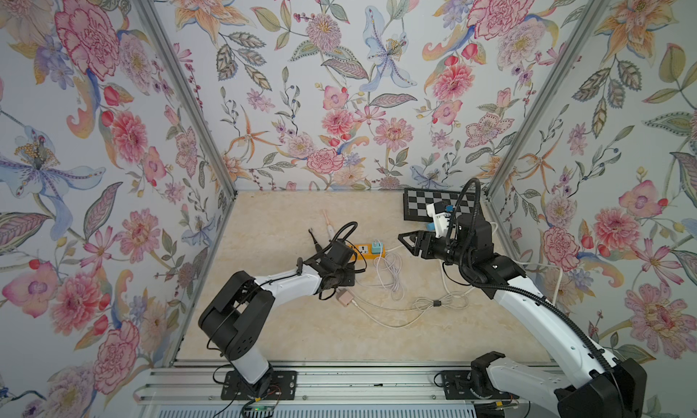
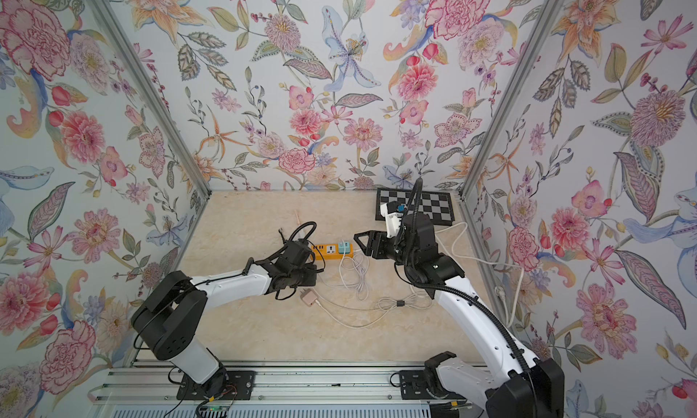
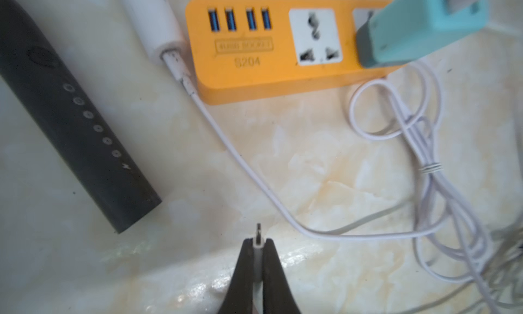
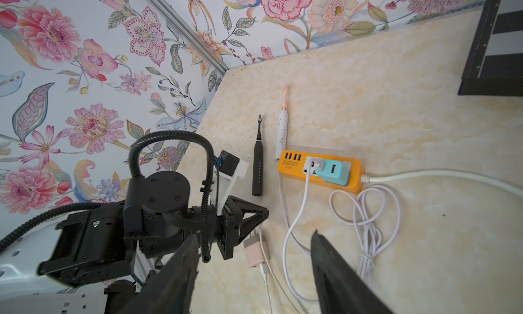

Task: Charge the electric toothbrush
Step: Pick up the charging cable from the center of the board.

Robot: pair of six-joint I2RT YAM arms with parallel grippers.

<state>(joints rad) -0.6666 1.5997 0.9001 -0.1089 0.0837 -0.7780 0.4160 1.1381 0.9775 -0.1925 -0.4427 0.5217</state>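
Four blue USB ports sit on the orange power strip (image 3: 254, 80), which is marked "S204"; the boxed line above that is too blurred to read. The left gripper (image 3: 258, 241) is clamped on a white cable plug (image 3: 258, 232), its metal tip bare. The black electric toothbrush (image 3: 70, 114) lies flat on the table (image 3: 311, 162), its base end near the plug but apart. The right gripper (image 4: 254, 237) stands open, holding nothing.

Glossy marble-look table (image 3: 325, 156), matt black toothbrush (image 3: 70, 114), plastic power strip (image 3: 254, 77)
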